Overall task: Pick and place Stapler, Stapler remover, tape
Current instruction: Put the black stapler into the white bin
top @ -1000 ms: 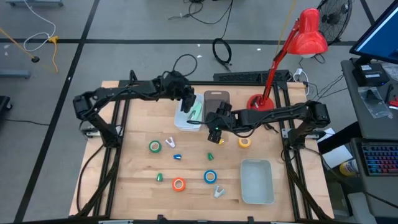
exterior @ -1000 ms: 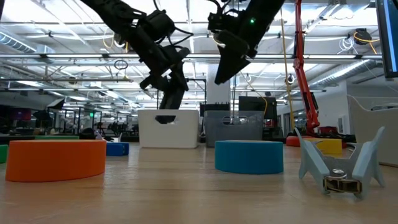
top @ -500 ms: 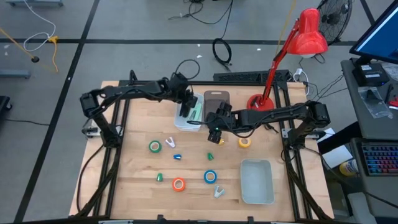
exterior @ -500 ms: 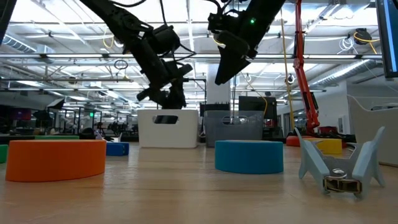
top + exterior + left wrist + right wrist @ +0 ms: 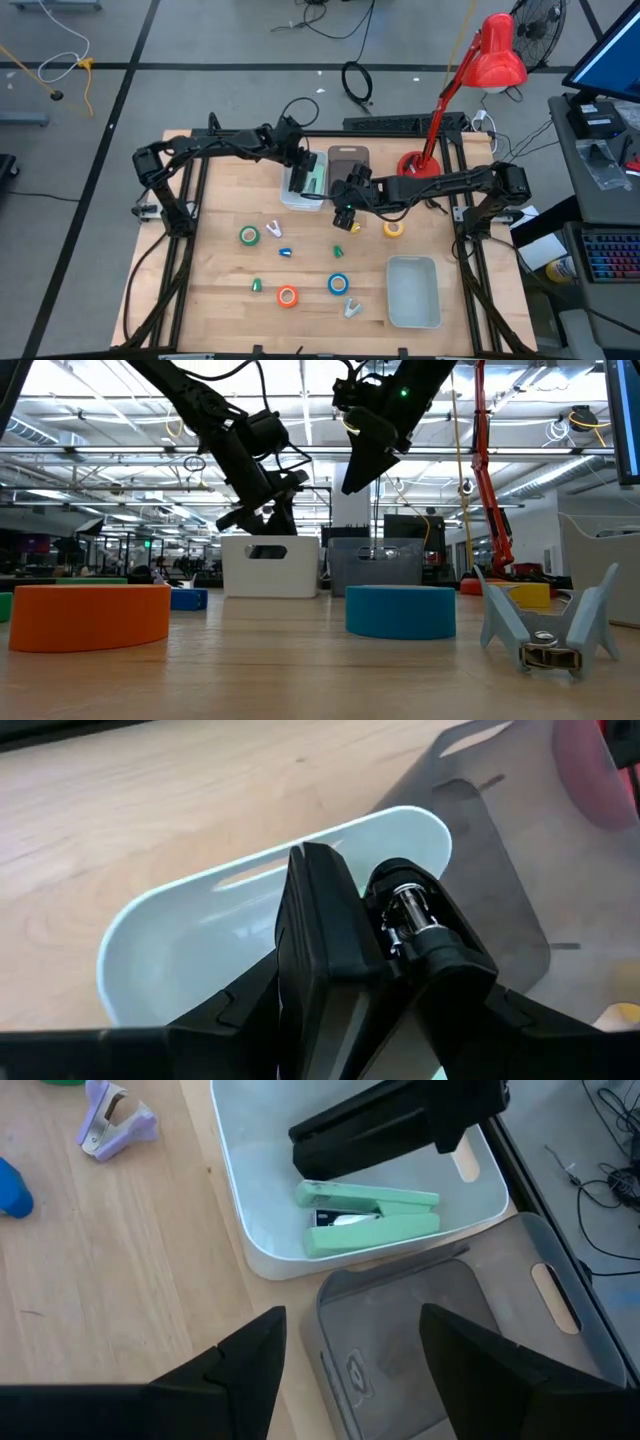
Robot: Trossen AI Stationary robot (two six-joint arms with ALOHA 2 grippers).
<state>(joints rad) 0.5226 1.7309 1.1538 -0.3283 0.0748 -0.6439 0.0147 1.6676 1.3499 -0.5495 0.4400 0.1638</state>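
Left hand (image 5: 297, 163), clamped on a black metal stapler (image 5: 325, 960), has lowered toward the white plastic bin (image 5: 290, 200) at upper centre, so release seems pending; right hand (image 5: 345, 215) waits wide and empty mid-frame.

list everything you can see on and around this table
wooden table: 1, light wood
tape rolls: 4, green, yellow, blue, orange, spread over table
claw staple removers: 2, pale lilac, beside green roll, near front edge
mint stapler: 1, in white bin
black stapler: 1, over white bin
white bin: 1, back centre
grey bin: 1, beside white bin
pale tray: 1, front right
small pieces: 4, one blue, two green, one yellow, unidentifiable
desk lamp: 1, red, back right
left gripper: holding black stapler
right gripper: open, near grey bin
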